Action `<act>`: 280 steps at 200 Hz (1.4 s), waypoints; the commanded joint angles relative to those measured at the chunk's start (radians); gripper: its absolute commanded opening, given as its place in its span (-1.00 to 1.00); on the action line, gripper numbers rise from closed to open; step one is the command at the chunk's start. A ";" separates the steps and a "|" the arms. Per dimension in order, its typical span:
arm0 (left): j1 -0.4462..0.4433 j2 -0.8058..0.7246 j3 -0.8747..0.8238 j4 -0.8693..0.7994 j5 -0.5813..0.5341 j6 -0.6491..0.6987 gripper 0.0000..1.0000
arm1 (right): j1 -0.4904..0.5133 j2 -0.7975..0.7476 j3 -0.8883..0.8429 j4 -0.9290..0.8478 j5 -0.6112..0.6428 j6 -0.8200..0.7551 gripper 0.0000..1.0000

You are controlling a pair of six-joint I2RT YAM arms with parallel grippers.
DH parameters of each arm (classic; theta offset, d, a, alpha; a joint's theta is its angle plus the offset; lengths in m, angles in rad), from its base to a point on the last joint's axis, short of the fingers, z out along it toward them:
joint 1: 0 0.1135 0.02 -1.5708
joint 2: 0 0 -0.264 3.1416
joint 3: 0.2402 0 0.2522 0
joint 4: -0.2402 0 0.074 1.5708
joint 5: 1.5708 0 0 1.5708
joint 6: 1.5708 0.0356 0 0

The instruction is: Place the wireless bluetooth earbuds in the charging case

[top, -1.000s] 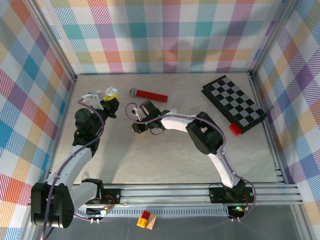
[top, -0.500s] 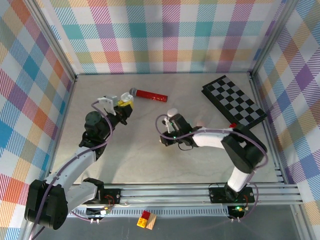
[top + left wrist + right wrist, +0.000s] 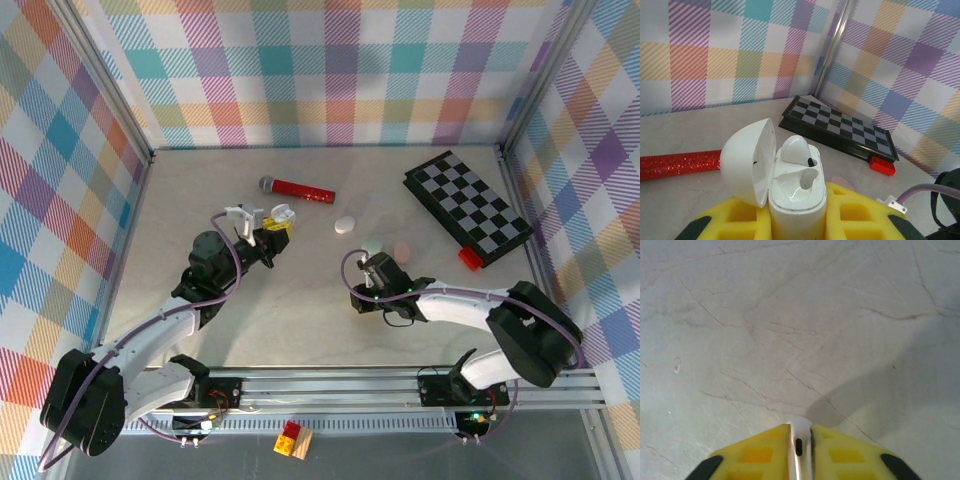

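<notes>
Trouble looks likeliest at the near end. Low over the middle of the counter, toward its near edge, the right gripper has its yellow fingers pinching a thin white piece. It is apparently an earbud, though too little shows to be sure. The hold is on a narrow edge, so a slight loosening or twist could let it slip or turn askew before it reaches the case. What shows of it runs lengthwise along the fingers, its rounded end poking just past their tips toward the counter.

Farther back, left of centre, the left gripper clamps the charging case from both sides. The case's long axis runs along the fingers, aimed at the counter's far right. Its open face is up and its lid is swung aside. A seated earbud fills the far socket, and the near socket is empty. A piece brought in tilted would probably catch the rim, knock the lid or nudge the seated one loose.

Beyond, a white oval case and a pink oval case lie loose, near enough to be bumped. A red microphone lies toward the far edge, and a chessboard sits by the far right corner.
</notes>
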 commanded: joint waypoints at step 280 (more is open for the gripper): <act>-0.012 -0.047 -0.010 -0.131 0.031 0.160 -0.71 | -0.130 0.506 0.682 -0.900 -0.308 -0.324 -0.46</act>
